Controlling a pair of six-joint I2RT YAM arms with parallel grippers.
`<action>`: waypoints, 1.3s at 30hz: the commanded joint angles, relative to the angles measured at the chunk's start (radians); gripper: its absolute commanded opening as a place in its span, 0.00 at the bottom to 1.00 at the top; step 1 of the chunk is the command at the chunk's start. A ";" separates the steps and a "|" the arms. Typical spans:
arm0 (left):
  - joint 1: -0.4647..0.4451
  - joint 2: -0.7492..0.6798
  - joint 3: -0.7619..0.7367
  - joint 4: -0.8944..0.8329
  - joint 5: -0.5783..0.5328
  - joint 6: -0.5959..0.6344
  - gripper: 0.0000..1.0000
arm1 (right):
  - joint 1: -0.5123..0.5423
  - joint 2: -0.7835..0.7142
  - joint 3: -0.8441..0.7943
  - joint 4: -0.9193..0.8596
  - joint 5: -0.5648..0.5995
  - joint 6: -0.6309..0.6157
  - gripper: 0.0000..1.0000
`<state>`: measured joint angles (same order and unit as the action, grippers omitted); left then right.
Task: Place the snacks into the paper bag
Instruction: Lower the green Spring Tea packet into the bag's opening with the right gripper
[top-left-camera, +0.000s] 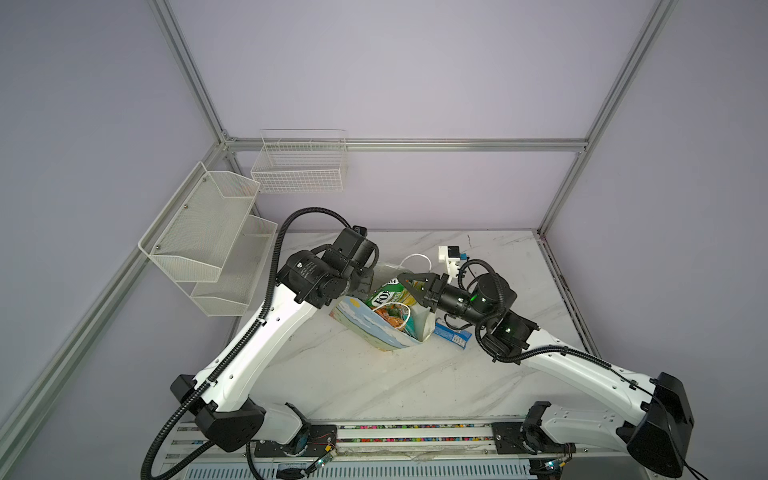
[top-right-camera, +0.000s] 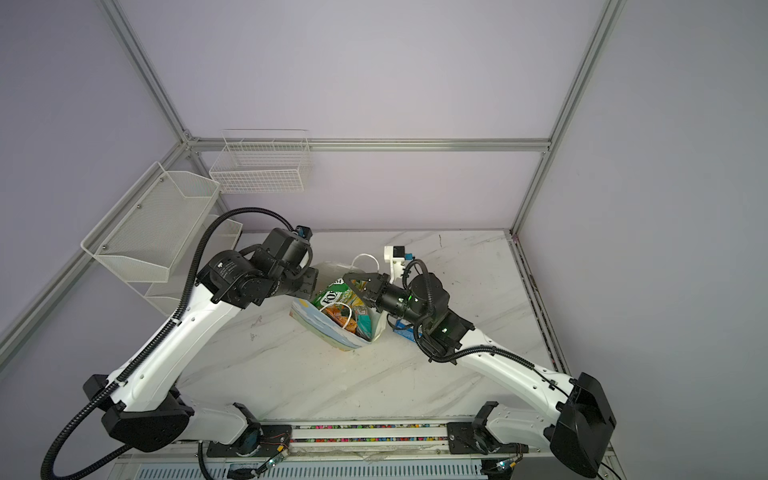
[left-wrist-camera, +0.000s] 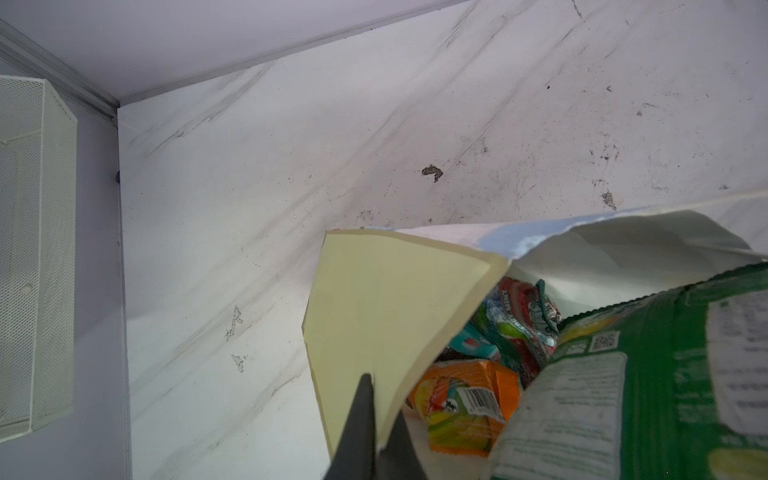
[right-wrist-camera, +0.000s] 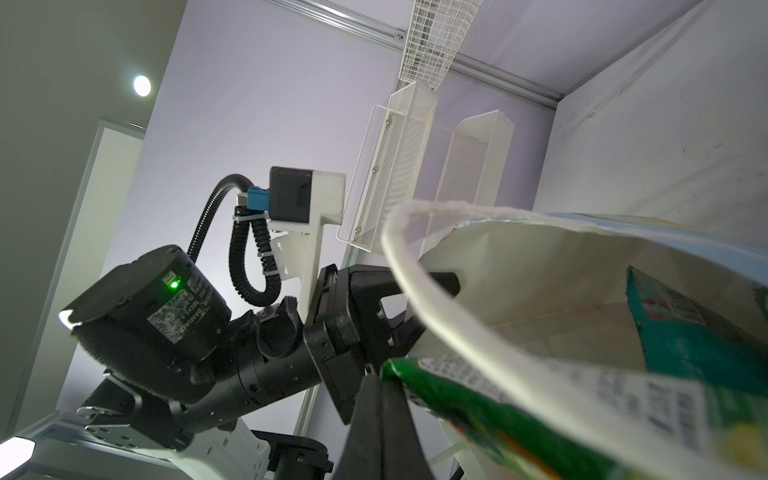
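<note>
The paper bag (top-left-camera: 374, 328) (top-right-camera: 328, 328) stands open and tilted mid-table in both top views. My left gripper (top-left-camera: 368, 282) (left-wrist-camera: 380, 399) is shut on the bag's rim flap (left-wrist-camera: 395, 299) at its far left side. My right gripper (top-left-camera: 401, 277) (right-wrist-camera: 380, 378) is shut on a corner of a green FOX'S snack bag (top-left-camera: 388, 295) (right-wrist-camera: 478, 407), which sits half inside the bag's mouth. Inside lie an orange packet (left-wrist-camera: 465, 407) and teal packets (left-wrist-camera: 478, 345) (right-wrist-camera: 685, 332). A small blue packet (top-left-camera: 453, 334) lies on the table right of the bag, under my right arm.
White mesh baskets (top-left-camera: 208, 232) hang on the left wall and a wire basket (top-left-camera: 301, 166) on the back wall. The bag's cord handle (right-wrist-camera: 415, 282) loops over the mouth beside my right gripper. The marble table (top-left-camera: 353, 382) ends at a front rail.
</note>
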<state>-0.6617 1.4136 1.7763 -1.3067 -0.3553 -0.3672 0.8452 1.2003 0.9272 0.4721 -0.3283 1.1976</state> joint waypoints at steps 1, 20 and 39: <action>-0.001 -0.038 0.043 0.049 -0.036 -0.013 0.00 | 0.010 0.004 0.054 0.022 0.018 -0.008 0.00; -0.001 -0.045 0.038 0.049 -0.050 -0.007 0.00 | 0.031 0.074 0.096 0.002 0.022 -0.034 0.00; -0.001 -0.045 0.040 0.049 -0.052 -0.004 0.00 | 0.044 0.140 0.151 -0.031 0.017 -0.068 0.00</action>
<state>-0.6617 1.4136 1.7763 -1.3079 -0.3714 -0.3668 0.8795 1.3357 1.0389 0.4351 -0.3069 1.1408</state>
